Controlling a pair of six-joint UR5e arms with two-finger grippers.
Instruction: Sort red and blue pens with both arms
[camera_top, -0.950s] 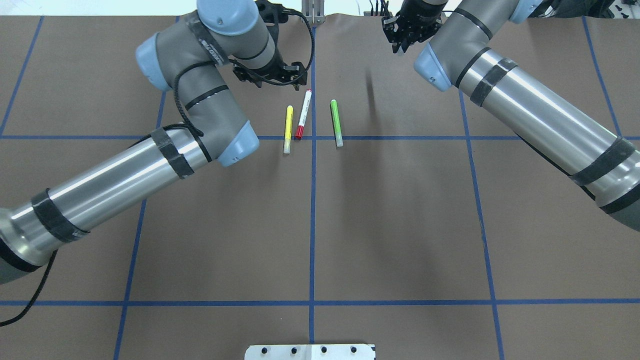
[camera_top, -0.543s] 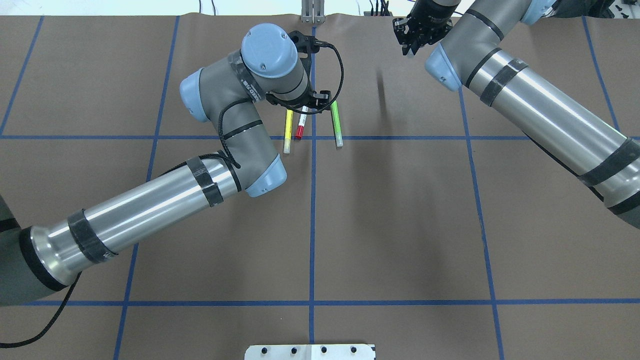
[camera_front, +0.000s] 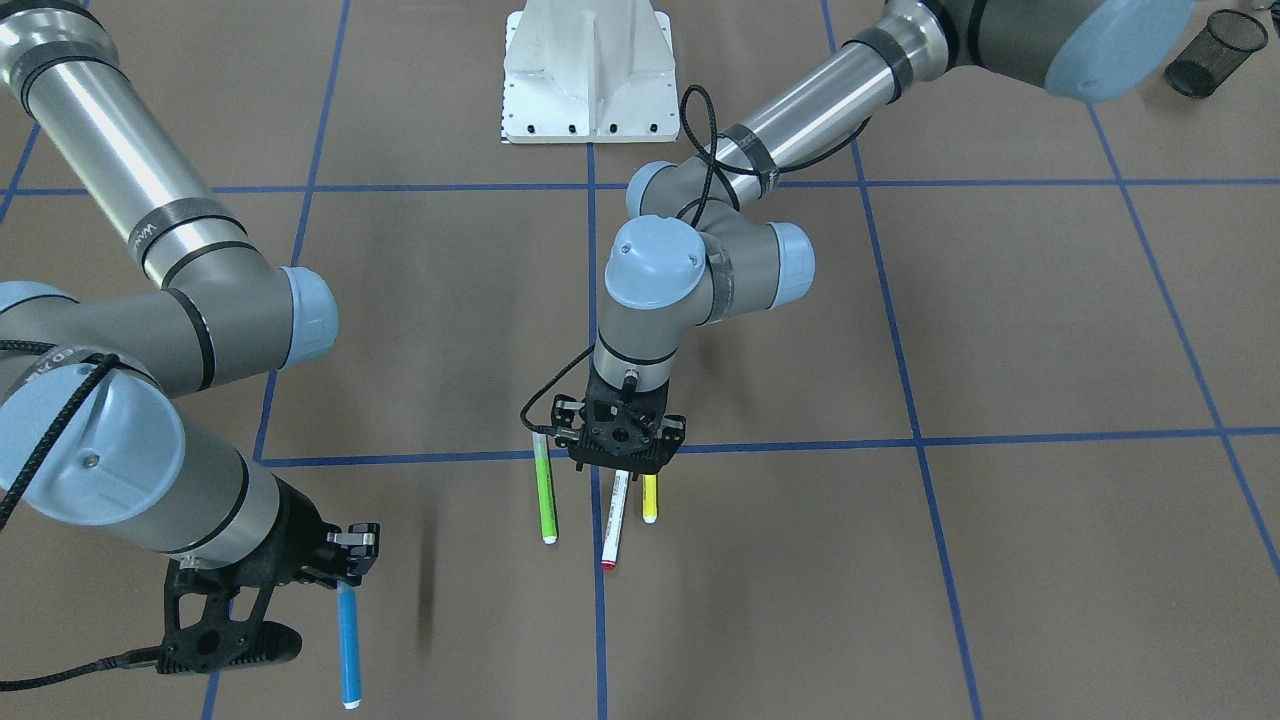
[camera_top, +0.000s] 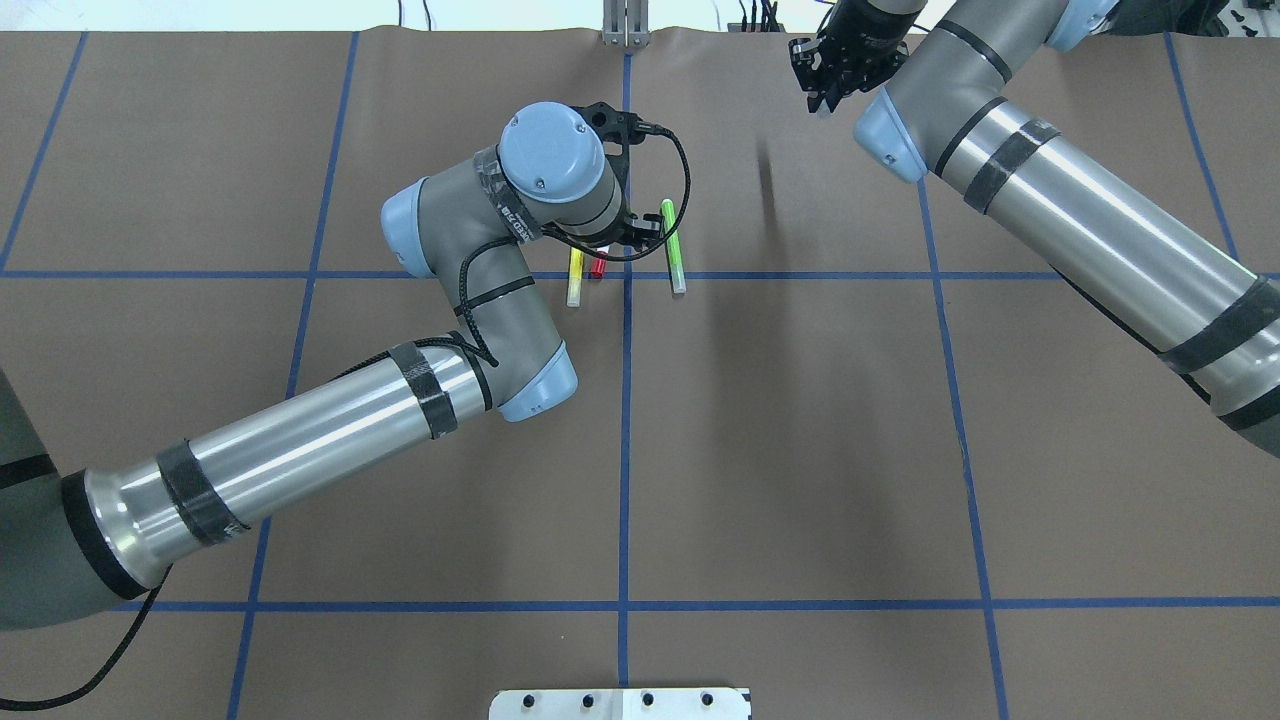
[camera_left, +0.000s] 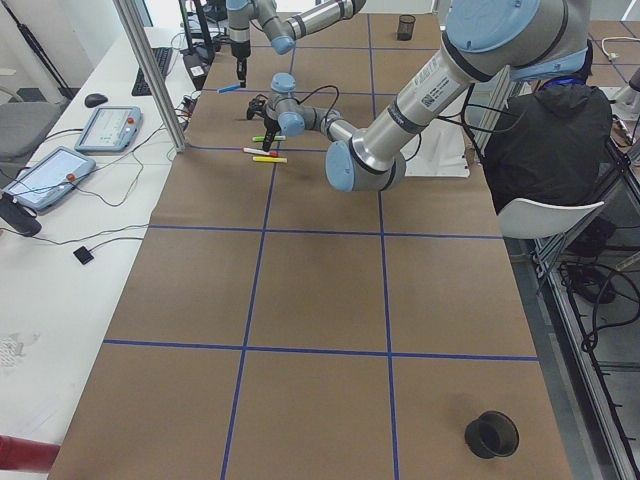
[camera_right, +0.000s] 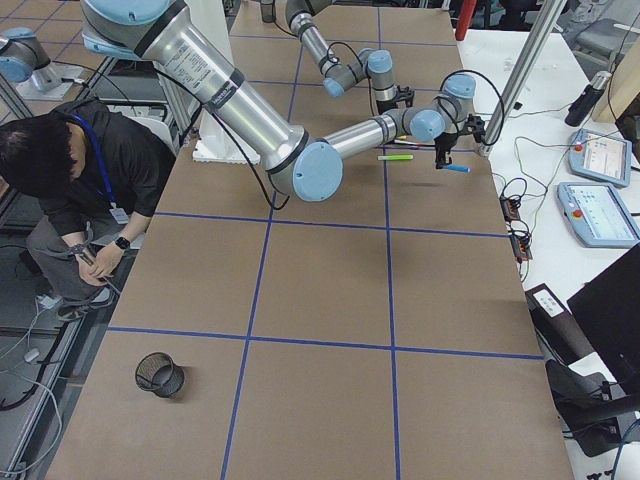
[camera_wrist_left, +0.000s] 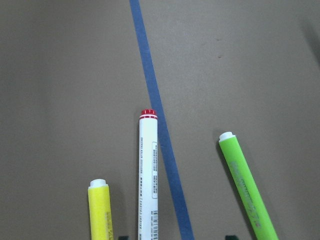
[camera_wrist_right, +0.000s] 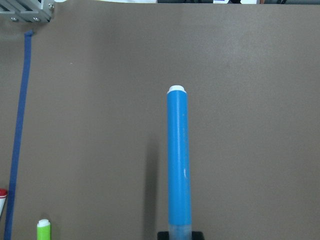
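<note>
left arm (camera_top: 300, 440) bent, right arm (camera_top: 1080, 220) gripping pen (camera_front: 347, 640)

One pen (camera_front: 612, 525) lies between two markers (camera_front: 546, 495) (camera_front: 649, 498); the left gripper (camera_front: 620, 466) hangs above. The right gripper (camera_front: 343, 570) holds the other pen (camera_front: 348, 640), well apart.

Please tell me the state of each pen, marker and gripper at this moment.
left gripper: open, above red pen.
right gripper: shut on blue pen.
red pen: lying flat, capped.
blue pen: held at one end.
yellow marker: lying flat, untouched.
lime-green marker: lying flat, untouched.
</note>
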